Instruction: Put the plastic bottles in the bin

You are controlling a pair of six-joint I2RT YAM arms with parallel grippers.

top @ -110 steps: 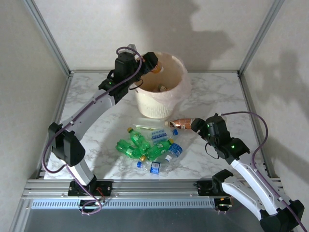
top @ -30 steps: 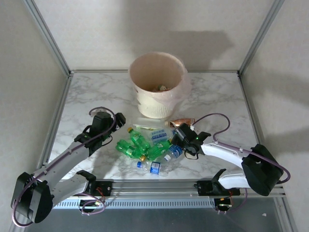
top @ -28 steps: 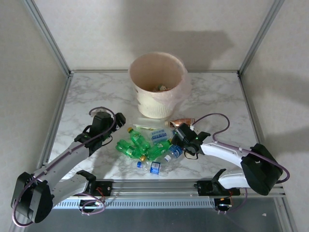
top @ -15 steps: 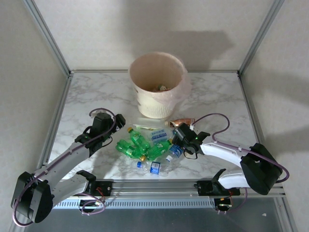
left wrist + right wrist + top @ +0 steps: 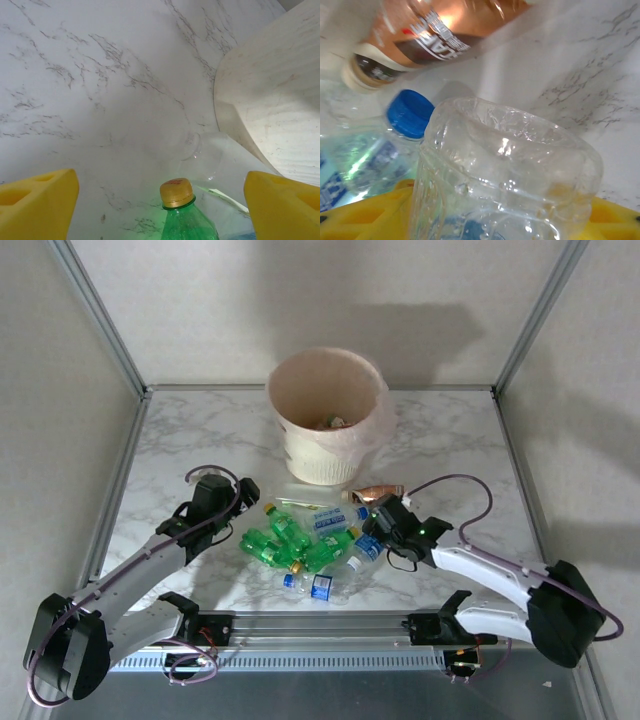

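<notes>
The bin stands at the back middle of the table, with a few items inside. Several plastic bottles lie in a heap in front of it, green ones on the left. A copper-brown bottle lies at the heap's right. My left gripper is open at the heap's left edge, and a green bottle's yellow cap sits between its wide-apart fingers. My right gripper is shut on a clear bottle, whose base faces the camera.
The bin's cream wall rises just beyond the left gripper, with an empty clear bottle lying against it. A blue-capped bottle lies beside the held one. Bare marble spreads to the left and right of the heap. Metal frame posts edge the table.
My right gripper's fingers have closed on the clear bottle, and that arm's elbow has swung to the right. The left arm has come down from over the bin and stays open.
</notes>
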